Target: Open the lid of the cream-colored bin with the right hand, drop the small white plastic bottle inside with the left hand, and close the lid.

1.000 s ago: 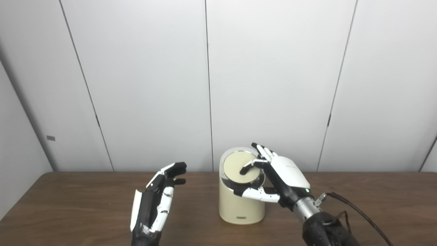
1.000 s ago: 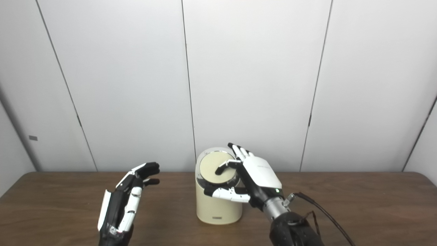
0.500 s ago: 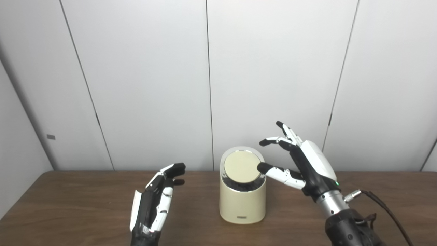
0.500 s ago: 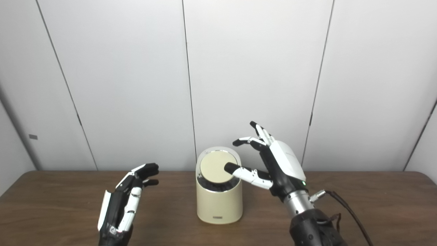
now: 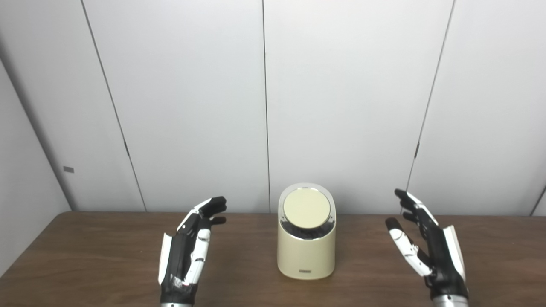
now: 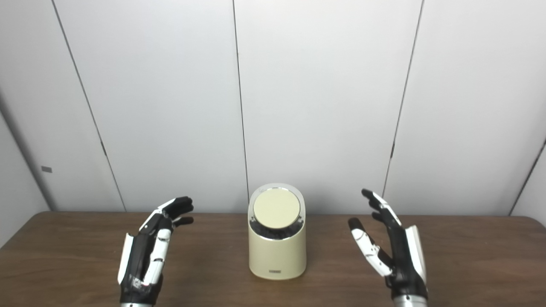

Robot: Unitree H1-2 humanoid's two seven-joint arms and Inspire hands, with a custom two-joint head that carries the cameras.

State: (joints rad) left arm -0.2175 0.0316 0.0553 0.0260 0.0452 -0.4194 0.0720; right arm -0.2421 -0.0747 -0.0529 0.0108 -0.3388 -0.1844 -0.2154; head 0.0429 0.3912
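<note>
The cream-colored bin (image 5: 305, 251) stands on the brown table (image 5: 85, 264) at the middle. Its round lid (image 5: 306, 209) is down, tilted toward me. My left hand (image 5: 187, 251) is open and empty, held upright to the left of the bin. My right hand (image 5: 426, 247) is open and empty, held upright to the right of the bin, well apart from it. No small white bottle shows in either view.
A white panelled wall (image 5: 341, 106) stands right behind the table's far edge. Bare tabletop lies on both sides of the bin and in front of it.
My right hand has lifted off the bin's lid and drawn back to the right. The lid stays shut. The left hand has barely moved. The camera has shifted slightly.
</note>
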